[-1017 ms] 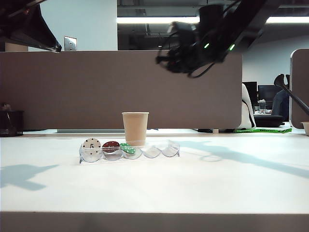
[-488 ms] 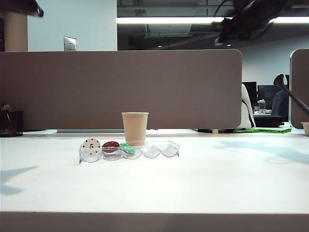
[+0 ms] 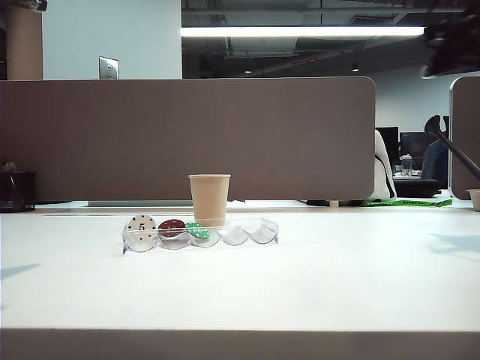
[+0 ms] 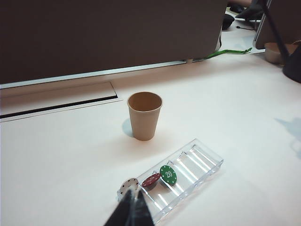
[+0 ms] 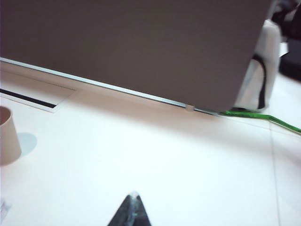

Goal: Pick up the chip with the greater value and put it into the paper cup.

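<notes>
The paper cup (image 3: 209,199) stands upright on the white table, just behind a clear plastic tray (image 3: 251,234). The left wrist view looks into the cup (image 4: 144,115) from above, but its bottom stays hidden. The chip with the greater value is in view. The tray (image 4: 202,162) holds a white disc marked 5 (image 4: 128,186), a red disc (image 4: 151,180) and a green disc marked 20 (image 4: 168,174). My left gripper (image 4: 133,193) hangs shut and empty high up, off to the tray's left. My right gripper (image 5: 134,195) is shut and empty, off to the cup's (image 5: 7,141) right.
A brown partition (image 3: 187,135) runs along the table's far edge, with a cable slot (image 4: 56,106) in front of it. A dark container (image 3: 16,191) sits at the far left. The right arm (image 3: 450,45) blurs at the upper right corner.
The right arm has swung from above the cup up and away to the upper right corner. The left arm has pulled out at the upper left. Both shadows slid outward.
</notes>
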You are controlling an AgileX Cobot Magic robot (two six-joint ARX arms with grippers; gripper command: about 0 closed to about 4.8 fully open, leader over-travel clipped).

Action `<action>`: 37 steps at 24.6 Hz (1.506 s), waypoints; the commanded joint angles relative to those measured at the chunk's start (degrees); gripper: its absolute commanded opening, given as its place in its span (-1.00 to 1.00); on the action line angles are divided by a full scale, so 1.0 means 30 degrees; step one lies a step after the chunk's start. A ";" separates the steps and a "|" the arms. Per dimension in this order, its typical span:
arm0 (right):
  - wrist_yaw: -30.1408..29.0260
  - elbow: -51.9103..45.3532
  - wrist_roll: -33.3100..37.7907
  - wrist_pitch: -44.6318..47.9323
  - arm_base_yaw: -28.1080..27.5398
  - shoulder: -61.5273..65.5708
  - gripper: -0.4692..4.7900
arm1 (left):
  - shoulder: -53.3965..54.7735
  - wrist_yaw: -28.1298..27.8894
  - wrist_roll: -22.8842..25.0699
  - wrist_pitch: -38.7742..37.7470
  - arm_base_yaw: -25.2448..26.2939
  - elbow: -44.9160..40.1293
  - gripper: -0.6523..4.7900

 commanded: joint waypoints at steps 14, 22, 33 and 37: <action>0.2091 -0.9989 0.1894 0.0255 -0.0852 -1.3413 -0.83 | -0.3723 -0.1749 -0.1683 -0.2477 0.0000 -0.0670 -0.78; 0.7089 -1.3202 0.2965 0.0080 0.2885 -1.8680 -0.83 | -0.5697 -0.1756 -0.2856 -0.2849 -0.0015 -0.2186 -0.78; 0.8663 -1.4411 0.0969 -0.5442 0.4073 -2.5223 -0.83 | -1.1249 -0.3053 -0.1894 -0.6237 -0.0015 -0.2193 -0.78; 0.8167 -1.4418 0.0940 -0.4903 0.4000 -2.5237 -0.83 | -1.2240 -0.3024 -0.1770 -0.7031 -0.0022 -0.2280 -0.78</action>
